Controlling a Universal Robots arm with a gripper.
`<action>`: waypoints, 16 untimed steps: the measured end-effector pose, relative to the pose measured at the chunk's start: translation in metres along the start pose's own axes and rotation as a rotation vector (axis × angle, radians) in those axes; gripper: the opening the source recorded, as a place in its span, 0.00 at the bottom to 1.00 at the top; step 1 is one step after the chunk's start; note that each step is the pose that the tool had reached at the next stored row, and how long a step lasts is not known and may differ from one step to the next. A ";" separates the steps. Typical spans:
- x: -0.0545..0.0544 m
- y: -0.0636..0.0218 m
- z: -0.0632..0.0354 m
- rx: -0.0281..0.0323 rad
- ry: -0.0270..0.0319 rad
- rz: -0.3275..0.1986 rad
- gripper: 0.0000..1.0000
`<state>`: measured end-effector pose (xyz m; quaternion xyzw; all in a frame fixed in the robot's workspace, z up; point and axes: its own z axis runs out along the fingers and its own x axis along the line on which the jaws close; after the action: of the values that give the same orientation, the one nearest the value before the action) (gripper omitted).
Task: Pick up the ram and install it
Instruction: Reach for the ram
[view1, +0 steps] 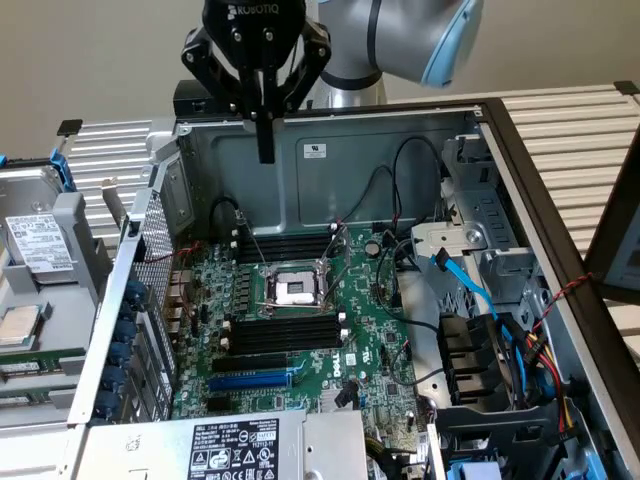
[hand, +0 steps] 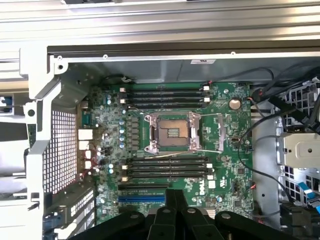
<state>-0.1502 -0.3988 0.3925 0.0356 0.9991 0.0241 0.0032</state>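
While hand (view1: 265, 152) hangs closed, ram (view1: 30, 367) seemingly lies apart.

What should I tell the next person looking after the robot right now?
Hand: shut, nothing in it, hanging above the open computer case.
Black memory slots on both sides of the processor socket: empty.
Done: nothing yet; no ram is seated.
Left: picking up the ram and installing it.
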 end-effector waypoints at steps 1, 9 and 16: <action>0.005 -0.0003 0.0000 0.0001 0.0019 0.000 0.11; 0.041 -0.0029 0.0007 0.0014 0.0198 0.001 0.11; 0.072 -0.0049 0.0039 0.0031 0.0434 0.002 0.11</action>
<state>-0.2228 -0.3983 0.3881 0.0361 0.9989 0.0233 -0.0186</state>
